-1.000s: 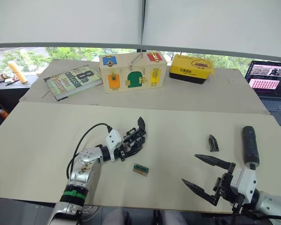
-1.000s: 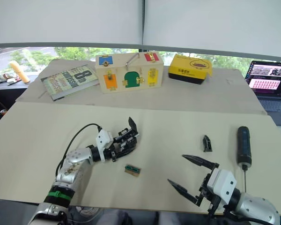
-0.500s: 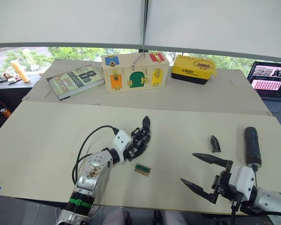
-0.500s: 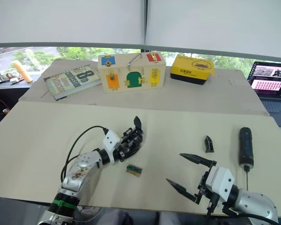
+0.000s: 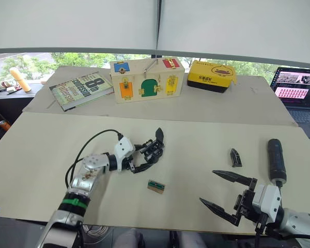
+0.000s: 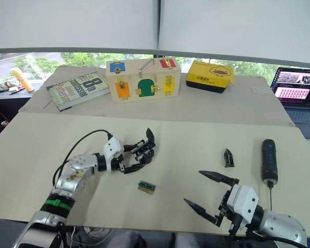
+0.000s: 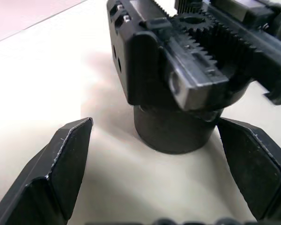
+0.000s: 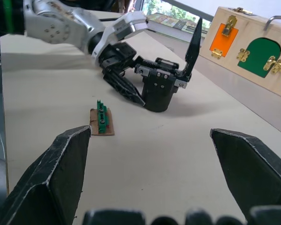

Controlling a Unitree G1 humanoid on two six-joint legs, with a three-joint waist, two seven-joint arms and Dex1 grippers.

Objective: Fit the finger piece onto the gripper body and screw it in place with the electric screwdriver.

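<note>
Left wrist view: toothed gripper body (image 7: 178, 79)

My left hand (image 5: 142, 158) reached forward across the table (image 5: 196, 150), its two fingers spread wide and low, while my right hand (image 5: 225, 196) hovered near the front edge, fingers likewise parted, wrist angled inward to the left.

Surface (image 5: 51, 150): pale beige board; a second board lies behind it.
Gripper body (image 5: 154, 150): stands near the middle.
Green-and-tan block (image 5: 155, 186): just in front of the gripper body.
Finger piece (image 5: 235, 157): to the right, apart.
Electric screwdriver (image 5: 275, 160): beside the finger piece, further right.
Back board: book (image 5: 80, 89), wooden latch box (image 5: 146, 78), yellow box (image 5: 212, 75); laptop (image 5: 298, 88) off its right edge.
</note>
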